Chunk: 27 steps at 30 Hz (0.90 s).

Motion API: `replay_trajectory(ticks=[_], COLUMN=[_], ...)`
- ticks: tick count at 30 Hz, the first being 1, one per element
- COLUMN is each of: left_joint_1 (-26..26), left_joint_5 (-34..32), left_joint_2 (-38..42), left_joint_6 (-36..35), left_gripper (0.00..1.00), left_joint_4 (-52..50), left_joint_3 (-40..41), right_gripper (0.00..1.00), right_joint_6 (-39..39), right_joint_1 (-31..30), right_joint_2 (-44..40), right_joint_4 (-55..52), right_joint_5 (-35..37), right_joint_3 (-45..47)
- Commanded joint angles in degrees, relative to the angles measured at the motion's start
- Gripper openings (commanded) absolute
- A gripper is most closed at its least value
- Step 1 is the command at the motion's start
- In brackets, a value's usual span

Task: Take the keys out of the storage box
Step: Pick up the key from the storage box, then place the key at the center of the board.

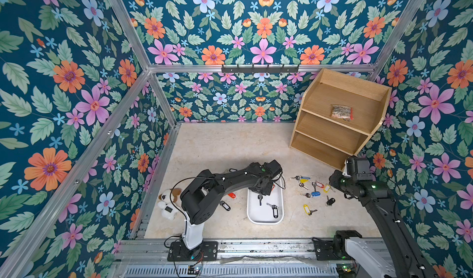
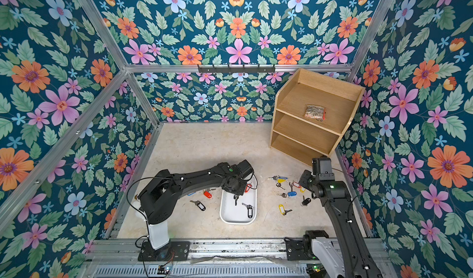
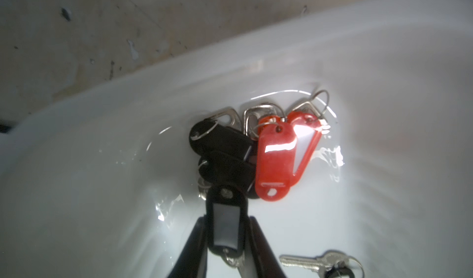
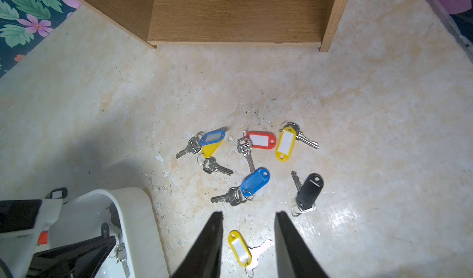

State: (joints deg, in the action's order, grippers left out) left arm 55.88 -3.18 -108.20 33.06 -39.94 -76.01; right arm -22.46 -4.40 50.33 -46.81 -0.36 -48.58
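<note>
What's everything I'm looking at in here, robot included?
storage box: one, white, mid-table.
keys in the box: six tags, red and black.
keys right of the box: seven tags, blue, yellow, red, black.
keys left of the box: at least three; red, black, blue.
plush dog: one, white-brown, left edge.
shelf unit: one, wooden, back right.
bag: one, clear, top shelf.
hook rail: one, black, back wall.
left gripper: black, in the box, jaws gripping a black-tagged key.
right gripper: black, above the right-hand keys, jaws open.
</note>
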Motion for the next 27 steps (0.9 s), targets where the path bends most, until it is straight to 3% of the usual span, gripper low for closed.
replay_trajectory(ticks=[1, 15, 27], left_joint_1=[-0.07, -1.63, -15.70], left_joint_5=[-1.72, -8.85, -8.49], left_joint_2=[1.30, 10.80, 18.06], left_joint_6=[0.51, 0.62, -5.32], left_gripper=[0.19, 0.17, 0.19], left_joint_4=[-2.06, -11.06, -10.54], left_joint_3=[-0.82, -5.54, -0.86], right_gripper=[0.38, 0.37, 0.37], right_joint_6=[0.32, 0.27, 0.31], right_joint_1=[-0.03, -0.05, -0.13], right_joint_2=[-0.03, 0.08, 0.08], right_joint_4=[0.73, 0.84, 0.70], right_joint_5=[0.46, 0.55, 0.62], right_joint_3=[0.10, 0.21, 0.24])
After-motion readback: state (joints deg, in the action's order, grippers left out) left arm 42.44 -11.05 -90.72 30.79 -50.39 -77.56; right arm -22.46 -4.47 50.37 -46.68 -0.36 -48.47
